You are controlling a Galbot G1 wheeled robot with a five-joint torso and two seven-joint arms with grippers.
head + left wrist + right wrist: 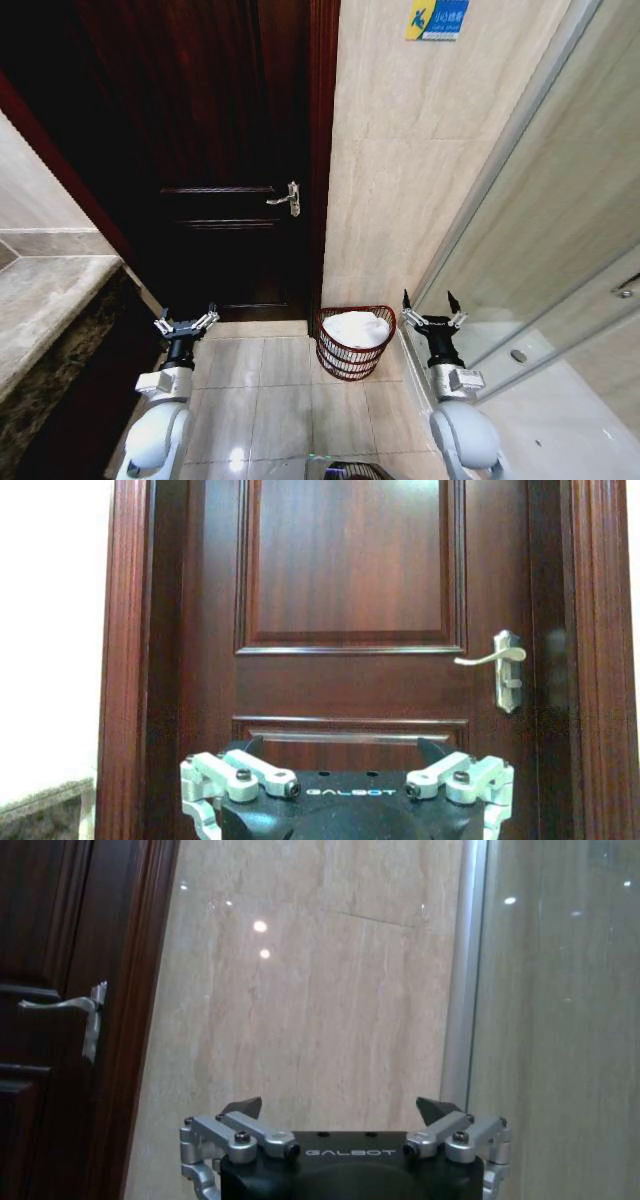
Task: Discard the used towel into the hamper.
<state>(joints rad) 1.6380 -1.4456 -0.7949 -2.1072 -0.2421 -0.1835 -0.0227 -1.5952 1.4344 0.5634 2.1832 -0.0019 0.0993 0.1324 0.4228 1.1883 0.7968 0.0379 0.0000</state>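
Observation:
The hamper [333,357], a small round dark red-brown openwork basket, stands on the tiled floor against the beige wall beside the door. A white towel [357,328] lies bunched inside it, filling the top. My left gripper [186,322] is raised at the lower left, open and empty, facing the dark wooden door. My right gripper [431,308] is raised just right of the hamper, open and empty. In the wrist views, the left gripper [340,748] faces the door and the right gripper [340,1108] faces the wall, both with fingers spread.
A dark wooden door [215,150] with a silver lever handle [286,199] is shut ahead. A marble counter [45,300] runs along the left. A glass shower partition [540,260] with a metal frame stands on the right. Pale floor tiles [265,400] lie between the arms.

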